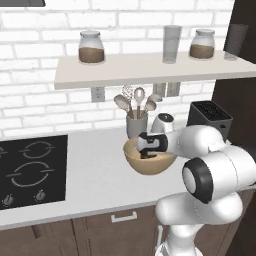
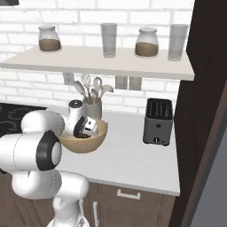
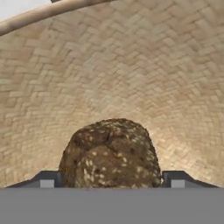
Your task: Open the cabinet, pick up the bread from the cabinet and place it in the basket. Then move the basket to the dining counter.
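The tan woven basket (image 1: 150,167) (image 2: 91,142) stands on the white worktop in front of the utensil cup. My gripper (image 1: 147,151) (image 2: 82,130) reaches down into it from above. In the hand view the basket's woven wall (image 3: 131,65) curves all around, and the lumpy dark brown bread (image 3: 111,151) lies on its bottom between my two fingertips. The gripper (image 3: 112,180) is open, its tips standing just outside the bread's two sides. The dining counter is out of view.
A grey utensil cup (image 1: 136,122) stands just behind the basket and a black toaster (image 1: 209,117) to its right. A black cooktop (image 1: 32,170) lies at the left. A shelf (image 1: 150,70) with jars and glasses hangs overhead, and a tall dark cabinet (image 2: 204,111) rises at the right.
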Robot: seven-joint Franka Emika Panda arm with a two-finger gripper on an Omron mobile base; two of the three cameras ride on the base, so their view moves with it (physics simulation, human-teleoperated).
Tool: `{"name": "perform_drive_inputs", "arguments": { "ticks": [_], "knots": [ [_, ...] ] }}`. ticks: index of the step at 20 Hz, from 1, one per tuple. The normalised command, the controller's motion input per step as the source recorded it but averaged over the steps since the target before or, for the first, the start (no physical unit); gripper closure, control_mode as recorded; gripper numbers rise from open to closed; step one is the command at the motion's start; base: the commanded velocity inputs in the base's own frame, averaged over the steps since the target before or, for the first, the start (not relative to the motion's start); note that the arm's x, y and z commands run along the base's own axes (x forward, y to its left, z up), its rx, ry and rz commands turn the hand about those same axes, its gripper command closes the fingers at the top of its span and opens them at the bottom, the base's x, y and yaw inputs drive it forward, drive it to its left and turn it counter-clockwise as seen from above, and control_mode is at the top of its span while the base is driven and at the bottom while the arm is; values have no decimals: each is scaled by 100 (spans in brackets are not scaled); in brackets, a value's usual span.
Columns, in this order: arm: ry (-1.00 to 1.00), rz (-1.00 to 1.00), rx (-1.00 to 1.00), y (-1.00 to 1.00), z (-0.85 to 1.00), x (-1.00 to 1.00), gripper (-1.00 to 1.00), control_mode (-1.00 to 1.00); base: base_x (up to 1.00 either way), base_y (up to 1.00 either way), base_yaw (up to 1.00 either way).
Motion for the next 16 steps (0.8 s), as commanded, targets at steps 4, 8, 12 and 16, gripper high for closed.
{"name": "perform_drive_inputs", "arguments": {
  "ticks": [4,8,12,16],
  "knots": [
    [0,0,0,0,-1,30,-100,-100,0,0,0],
    [-2,0,0,0,8,5,-100,-100,0,0,0],
    [-3,-2,0,0,25,-6,-100,-100,0,0,0],
    [-1,-10,0,-12,33,-23,-100,-100,0,0,0]
  ]
}}
